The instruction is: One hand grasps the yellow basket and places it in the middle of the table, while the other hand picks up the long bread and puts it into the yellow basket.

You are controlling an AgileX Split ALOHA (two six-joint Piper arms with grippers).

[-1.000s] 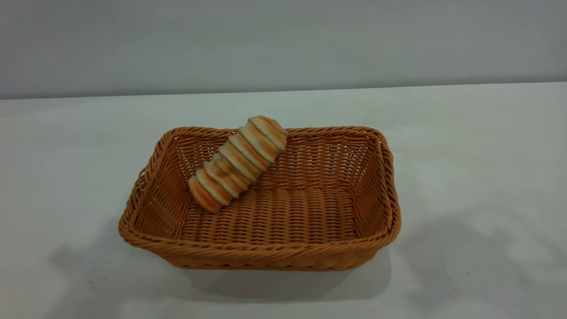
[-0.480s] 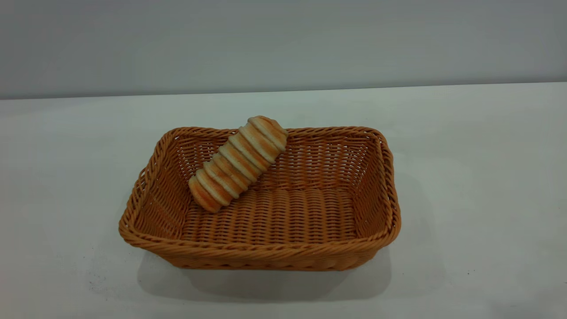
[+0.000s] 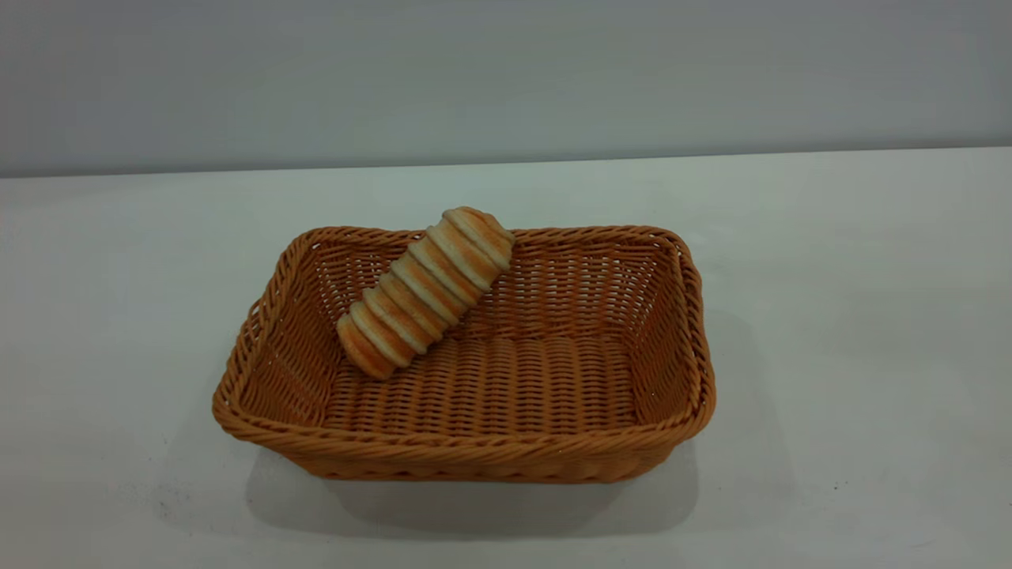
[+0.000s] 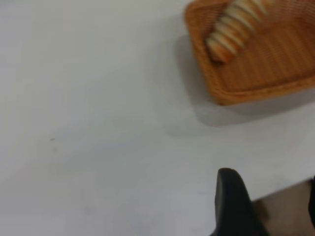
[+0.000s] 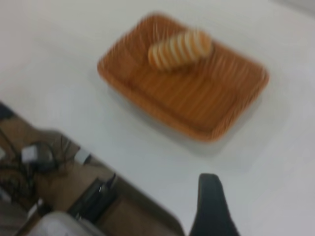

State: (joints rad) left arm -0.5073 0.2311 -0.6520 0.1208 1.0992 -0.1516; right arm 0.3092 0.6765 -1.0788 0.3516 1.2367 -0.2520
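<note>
Mid-table: the yellow basket [image 3: 466,411] holds the long bread [image 3: 425,291], propped against the far wall — could roll if bumped. Both grippers off to the sides; jaws open.

The yellow basket [image 3: 466,442] sits on the table [image 3: 854,316], about mid-table in the exterior view. The long bread [image 3: 425,291] lies inside it, slanted, its lower end on the basket floor toward the left, its upper end apparently propped against the far rim.
</note>
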